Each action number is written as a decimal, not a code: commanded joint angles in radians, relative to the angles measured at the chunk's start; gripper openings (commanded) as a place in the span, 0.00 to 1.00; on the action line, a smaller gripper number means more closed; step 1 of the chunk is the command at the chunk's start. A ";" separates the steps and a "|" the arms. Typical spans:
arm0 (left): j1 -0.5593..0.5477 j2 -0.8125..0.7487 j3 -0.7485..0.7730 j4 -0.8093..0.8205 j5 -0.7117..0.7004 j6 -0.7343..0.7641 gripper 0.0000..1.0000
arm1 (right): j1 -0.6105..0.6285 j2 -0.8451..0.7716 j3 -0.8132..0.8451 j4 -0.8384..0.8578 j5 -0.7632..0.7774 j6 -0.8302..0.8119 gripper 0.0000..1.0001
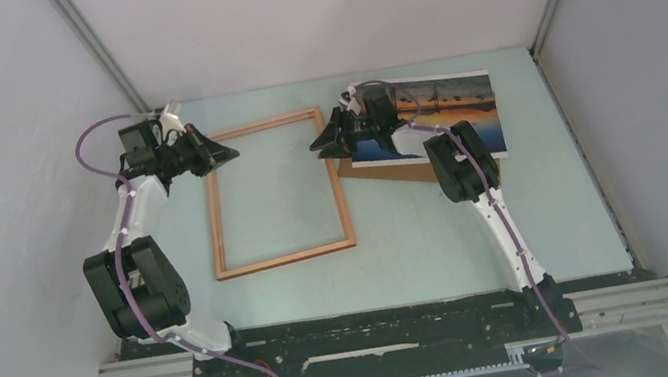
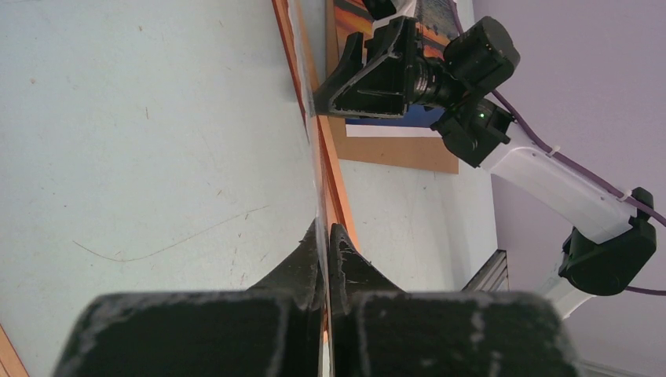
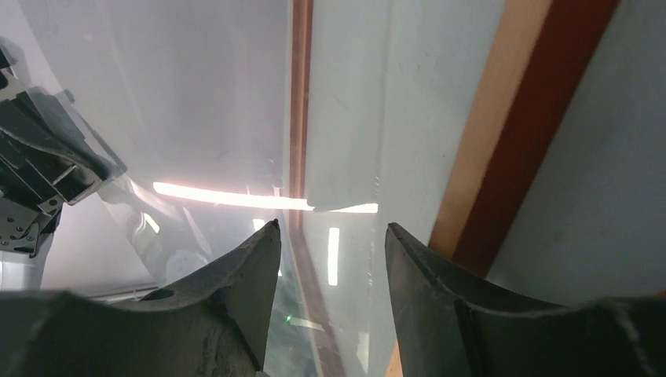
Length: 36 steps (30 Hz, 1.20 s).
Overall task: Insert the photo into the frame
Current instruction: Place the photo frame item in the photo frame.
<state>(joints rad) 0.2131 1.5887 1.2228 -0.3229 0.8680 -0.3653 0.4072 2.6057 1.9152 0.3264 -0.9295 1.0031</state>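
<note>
The frame (image 1: 285, 256) lies flat mid-table, seen also as an orange strip (image 2: 334, 181) and a brown rail (image 3: 510, 141). A clear pane (image 3: 236, 118) is raised over it and shows edge-on as a thin line (image 2: 314, 157) in the left wrist view. My left gripper (image 1: 228, 153) (image 2: 327, 228) is shut on that pane's edge near the frame's far left corner. My right gripper (image 1: 318, 142) (image 3: 331, 226) stands open at the far right corner, with the pane's edge in the gap between its fingers. The photo (image 1: 460, 113) (image 2: 385, 122) lies to the right, behind the right arm.
A brown backing board (image 1: 398, 173) (image 2: 393, 149) lies under the photo, sticking out at its near left. Grey walls close in on the left, back and right. The arms' base rail (image 1: 384, 337) runs along the near edge.
</note>
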 commanded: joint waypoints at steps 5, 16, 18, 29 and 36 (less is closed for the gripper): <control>-0.008 0.009 0.000 0.018 -0.016 0.000 0.00 | -0.014 -0.063 -0.082 0.143 -0.034 0.075 0.58; -0.007 0.027 0.017 0.001 -0.011 0.011 0.00 | -0.013 -0.073 -0.084 0.145 -0.034 0.070 0.57; -0.007 0.020 0.014 0.000 -0.009 0.015 0.00 | -0.014 -0.074 -0.063 0.088 -0.015 0.028 0.60; -0.006 0.013 0.009 0.001 -0.001 0.022 0.00 | -0.023 -0.001 0.176 -0.214 0.089 -0.157 0.67; -0.007 -0.003 0.006 0.004 0.009 0.034 0.00 | -0.027 0.128 0.427 -0.367 0.101 -0.183 0.70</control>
<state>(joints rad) 0.2134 1.6287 1.2228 -0.3317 0.8421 -0.3637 0.3836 2.6762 2.2646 0.0582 -0.8482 0.8566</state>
